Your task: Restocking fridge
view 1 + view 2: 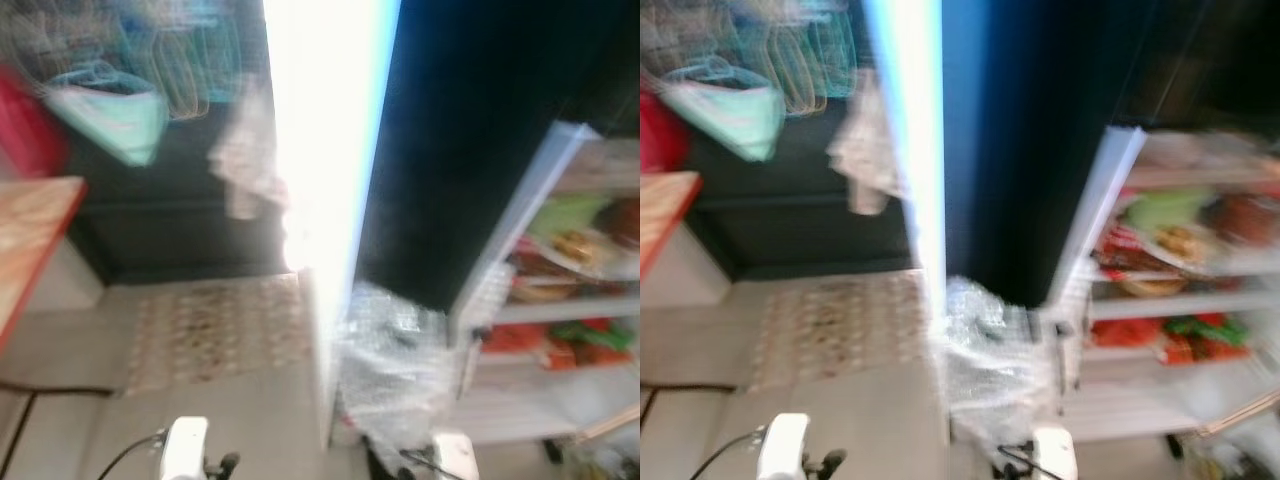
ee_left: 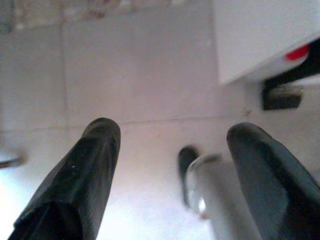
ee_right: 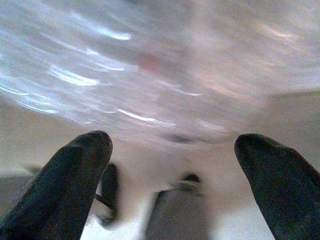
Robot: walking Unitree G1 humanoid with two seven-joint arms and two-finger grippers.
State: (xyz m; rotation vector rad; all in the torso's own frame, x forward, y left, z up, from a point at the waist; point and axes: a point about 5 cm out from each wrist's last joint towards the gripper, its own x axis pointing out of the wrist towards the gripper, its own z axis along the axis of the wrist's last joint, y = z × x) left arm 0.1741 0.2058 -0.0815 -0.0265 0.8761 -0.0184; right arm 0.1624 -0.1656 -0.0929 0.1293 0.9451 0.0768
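My fridge (image 1: pixel 560 300) stands open on the right, shelves already carrying food, yet I judge the restocking barely begun: my left hand (image 2: pixel 170 165) and right hand (image 3: pixel 172 170) both hang spread wide and empty. A crinkled clear plastic bag (image 1: pixel 395 370) sits on the floor beside the fridge door (image 1: pixel 330 150), in my way.

Right gripper (image 3: pixel 172 172): 2 black fingers (image 3: pixel 75 170) spread wide, empty; blurred clear plastic wrap (image 3: pixel 125 65) across upper frame.
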